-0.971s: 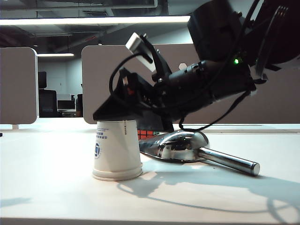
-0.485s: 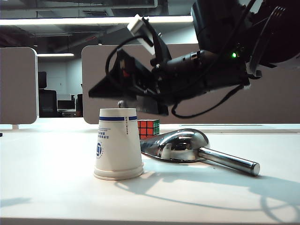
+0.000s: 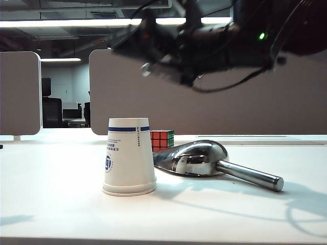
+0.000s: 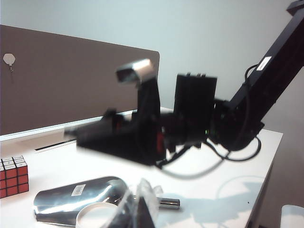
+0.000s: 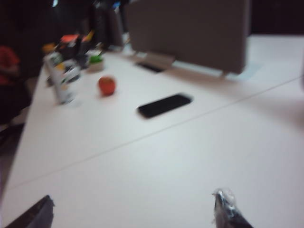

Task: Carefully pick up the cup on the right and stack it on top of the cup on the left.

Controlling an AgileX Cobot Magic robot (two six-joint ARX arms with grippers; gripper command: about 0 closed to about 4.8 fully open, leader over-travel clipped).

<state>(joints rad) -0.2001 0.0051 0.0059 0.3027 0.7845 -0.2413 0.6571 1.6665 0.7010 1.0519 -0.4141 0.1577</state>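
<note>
Inverted white paper cup (image 3: 129,157), tapered and blue-banded, stands on the smooth white table (image 3: 61,204). At its 3 o'clock lie a polished steel scoop (image 3: 204,159) and a Rubik's cube (image 3: 162,138). Right gripper (image 3: 153,48) hangs at 12 o'clock, jaws wide, empty. Left gripper (image 4: 137,209): closed, empty.

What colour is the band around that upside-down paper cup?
Dark blue, ringing the white paper cup near its upturned base; the exterior view shows it best.
</note>
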